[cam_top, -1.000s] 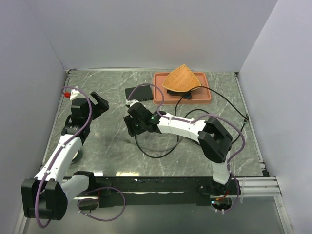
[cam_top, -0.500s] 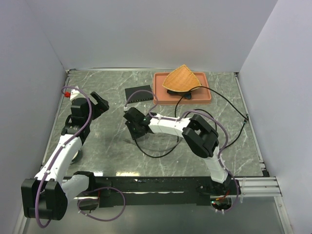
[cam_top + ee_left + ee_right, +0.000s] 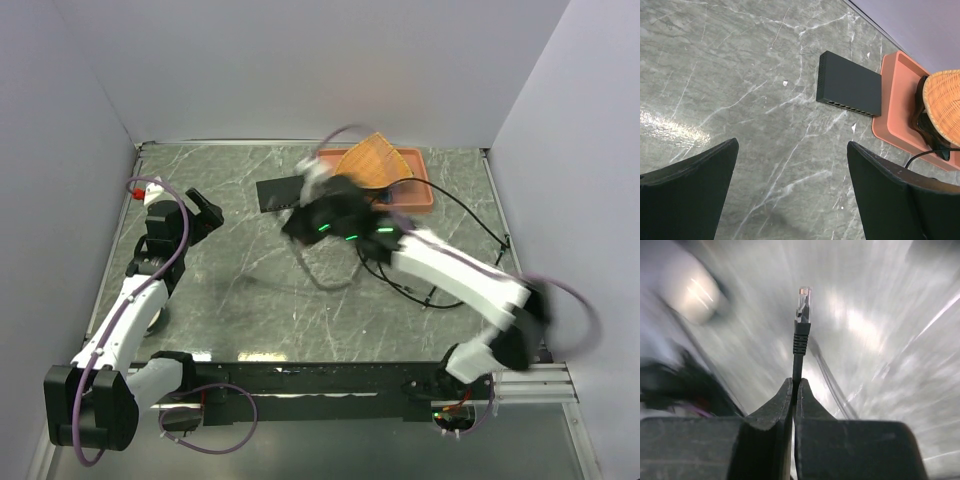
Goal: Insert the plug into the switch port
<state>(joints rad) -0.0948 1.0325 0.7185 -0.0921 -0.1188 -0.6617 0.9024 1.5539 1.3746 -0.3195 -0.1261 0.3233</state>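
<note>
From above, the right gripper (image 3: 312,215), smeared by blur, seems to sit just beside the black box (image 3: 278,192). The terracotta tray (image 3: 422,196) holds a woven fan-shaped piece (image 3: 372,162).

The left wrist view shows the left gripper (image 3: 790,190) spread wide, the switch port (image 3: 850,107) row on the box's long edge, and a black item (image 3: 925,119) under the woven piece in the tray.

In the right wrist view, the fingers (image 3: 771,410) pinch the cable (image 3: 799,347), its clear plug (image 3: 804,296) beyond the tips.

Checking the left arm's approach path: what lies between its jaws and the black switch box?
Only bare marble table lies there, right up to the switch. The left wrist view shows this.
</note>
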